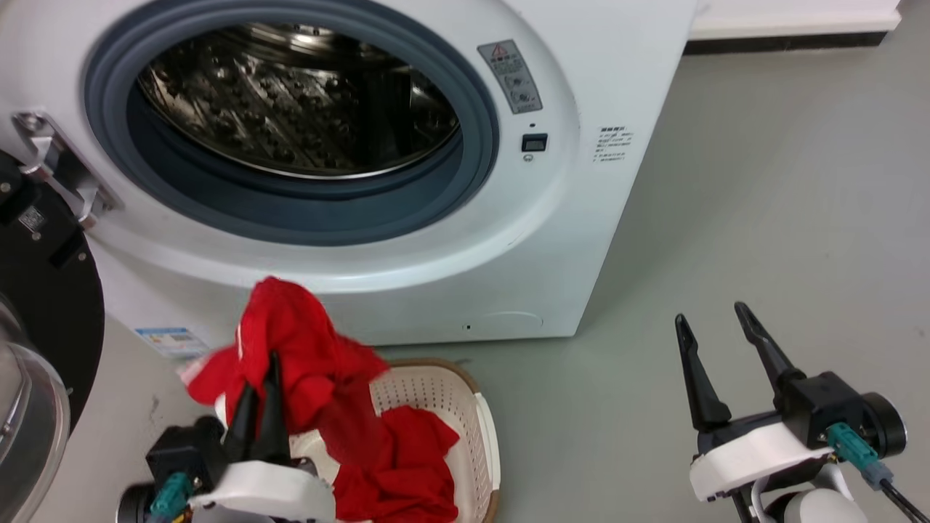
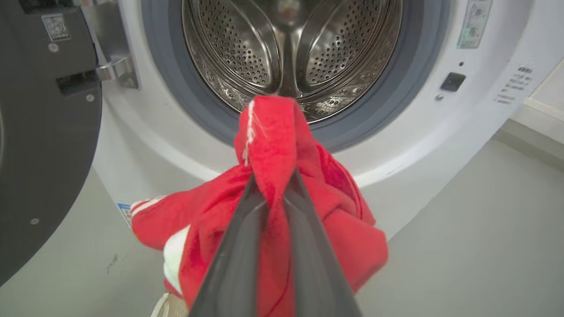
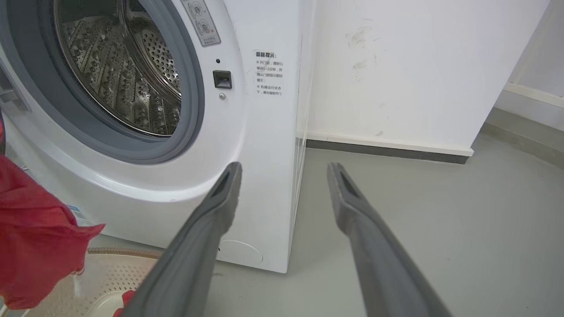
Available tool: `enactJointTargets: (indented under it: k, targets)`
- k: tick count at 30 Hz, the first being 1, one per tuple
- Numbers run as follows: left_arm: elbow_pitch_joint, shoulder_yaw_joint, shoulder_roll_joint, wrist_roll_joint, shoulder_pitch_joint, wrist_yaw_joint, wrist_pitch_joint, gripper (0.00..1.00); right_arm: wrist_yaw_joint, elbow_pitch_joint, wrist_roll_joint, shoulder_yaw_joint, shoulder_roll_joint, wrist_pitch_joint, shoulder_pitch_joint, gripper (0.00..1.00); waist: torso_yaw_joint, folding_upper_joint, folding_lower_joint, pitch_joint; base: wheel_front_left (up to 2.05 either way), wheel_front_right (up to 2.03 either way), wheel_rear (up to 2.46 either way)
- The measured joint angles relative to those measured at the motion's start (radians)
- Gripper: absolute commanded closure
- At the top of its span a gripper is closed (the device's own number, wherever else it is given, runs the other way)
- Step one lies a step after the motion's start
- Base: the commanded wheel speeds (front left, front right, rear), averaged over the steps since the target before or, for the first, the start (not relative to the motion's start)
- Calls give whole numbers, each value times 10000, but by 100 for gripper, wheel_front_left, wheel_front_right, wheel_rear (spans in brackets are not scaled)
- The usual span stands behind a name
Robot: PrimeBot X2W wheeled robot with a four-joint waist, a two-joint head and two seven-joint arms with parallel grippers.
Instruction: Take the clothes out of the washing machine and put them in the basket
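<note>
One large white washing machine [image 1: 596, 218] takes up the upper left and centre of the head view, standing on a grey floor [image 1: 763, 218]. Its black-rimmed door [image 1: 43, 312] is swung open at the left edge. In the left wrist view a QR-code sticker [image 2: 56, 27] sits at the door's top; its code is too small to read.

The round grey gasket [image 1: 290, 211] rings the drum [image 1: 290, 102], whose perforated steel is in plain view. A grey sticker [image 1: 510, 76] with a red warning triangle sits right of the porthole. Further right is a white label [image 3: 269, 72] of Chinese text, too fine to read with confidence. A blue-and-white label [image 1: 168, 340] shows low on the front, partly behind red cloth.

Below the machine, at bottom centre, the cream perforated basket [image 1: 465, 414] with a brown rim stands on the floor. It holds a crumpled bright red second garment [image 1: 407, 465].

The held garment [image 1: 290, 341], also bright red, hangs bunched above the basket's left side, in front of the machine's lower panel. A white band [image 2: 176, 251] shows on its lower left folds in the left wrist view. Whether its lowest folds touch the cloth in the basket cannot be told.

The left claw [image 1: 261, 378], at lower left, has its fingers [image 2: 246, 246] pressed together, pinching the held garment. The right claw [image 1: 710, 314], at lower right over the floor, is spread wide with nothing between its fingers.
</note>
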Motion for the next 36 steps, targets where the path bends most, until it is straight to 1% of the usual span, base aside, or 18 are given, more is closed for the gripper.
enactJointTargets:
  k: [5, 8, 16, 22, 24, 28, 34, 35, 36]
  targets:
    - [1747, 33, -142, -383, 32, -17, -468, 100, 0, -27, -10, 65, -2, -25, -292, 0, 138, 0, 2, 559, 0, 0, 0]
    - [2980, -2, -213, -569, -255, -165, -715, 100, 0, -35, -19, 140, -2, -54, -529, 0, 199, 0, 1, 950, 0, 0, 0]
    - [6481, 4, -332, -899, -2275, -550, -1166, 100, 0, -146, -36, 433, -2, -144, -1393, 0, 157, 0, 2, 2396, 0, 0, 0]
    - [8916, 205, -242, -965, -4146, -813, -1325, 100, 0, -100, -81, 598, -2, -249, -1985, 0, 22, 0, 3, 3697, 0, 0, 0]
    - [9515, 257, -201, -959, -4727, -886, -1338, 100, 0, -25, -61, 637, -4, -330, -2183, 0, -40, 0, 3, 4105, 0, 0, 0]
    - [10318, 399, -84, -863, -5733, -878, -1348, 100, 0, 102, 23, 784, -4, -433, -2545, 0, -202, 0, 3, 4808, 0, 0, 0]
    - [11628, 604, 416, -779, -6500, -798, -1369, 100, 0, 336, 165, 1047, -2, -560, -2915, 0, -606, 0, 3, 5452, 0, 0, 0]
    - [11816, 577, 447, -755, -6586, -798, -1369, 91, 0, 389, 180, 1051, -4, -577, -2942, 0, -680, 0, 3, 5497, 0, 0, 0]
    - [11969, 606, 445, -773, -6647, -796, -1369, 66, 0, 451, 184, 1058, -6, -589, -2964, 0, -747, 0, 3, 5532, 0, 0, 0]
